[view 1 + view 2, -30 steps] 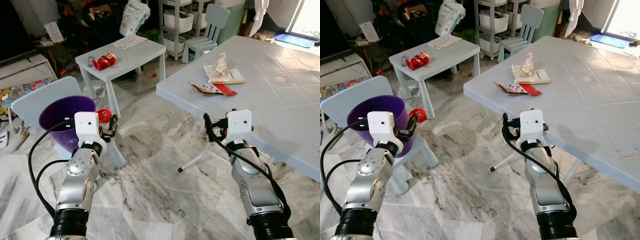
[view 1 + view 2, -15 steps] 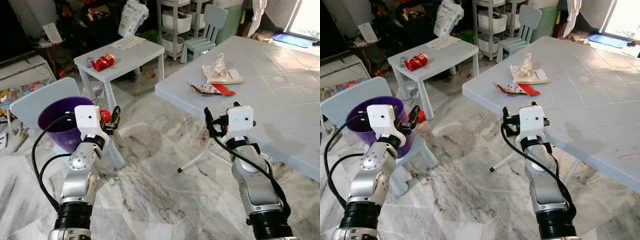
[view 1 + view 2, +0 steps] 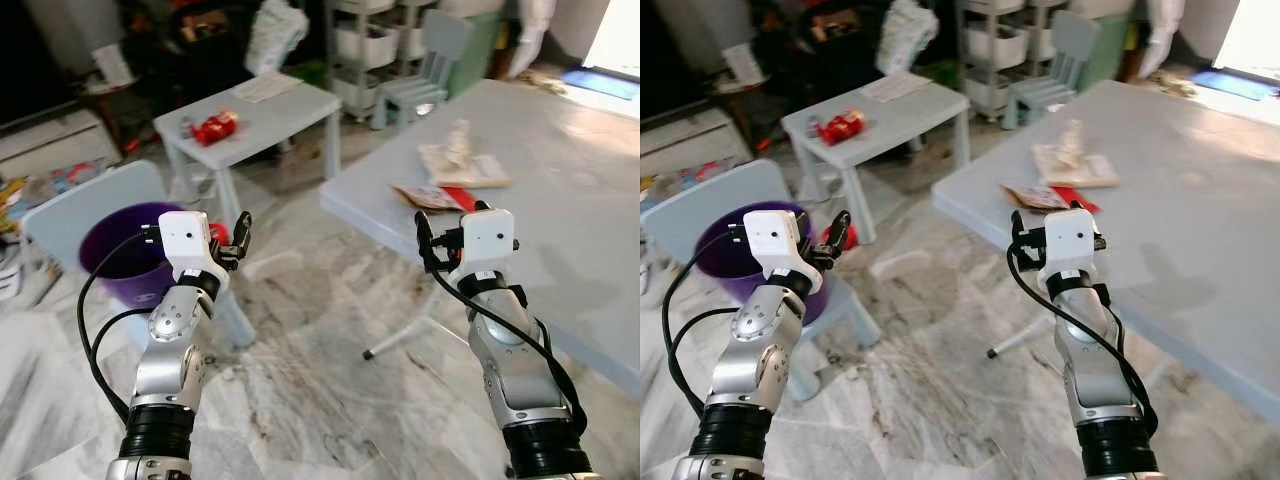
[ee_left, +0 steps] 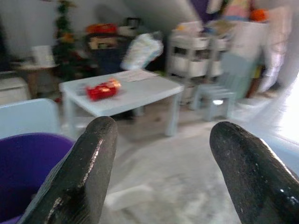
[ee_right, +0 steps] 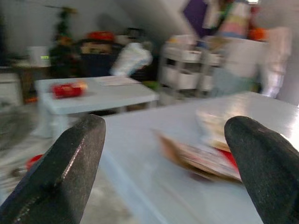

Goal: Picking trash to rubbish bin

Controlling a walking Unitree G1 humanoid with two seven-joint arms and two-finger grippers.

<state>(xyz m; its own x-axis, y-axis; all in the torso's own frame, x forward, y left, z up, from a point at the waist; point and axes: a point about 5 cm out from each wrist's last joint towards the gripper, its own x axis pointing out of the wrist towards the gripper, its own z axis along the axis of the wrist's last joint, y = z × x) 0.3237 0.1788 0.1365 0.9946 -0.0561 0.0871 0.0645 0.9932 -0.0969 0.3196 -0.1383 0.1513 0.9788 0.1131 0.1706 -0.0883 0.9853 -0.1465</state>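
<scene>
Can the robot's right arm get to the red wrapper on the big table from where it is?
Probably yes. The right gripper is open, raised at the big table edge, and the red wrapper lies just beyond it near that edge with nothing between them. It likely needs to reach forward some more.

Grey-veined marble floor (image 3: 300, 380) runs underfoot. A big pale blue table (image 3: 590, 210) fills the right side, a small white table (image 3: 270, 110) stands further back, and a little blue chair (image 3: 425, 75) sits near white storage shelves (image 3: 365, 40). Daylight pours in at the far right — the left corner is dark and cluttered.
</scene>
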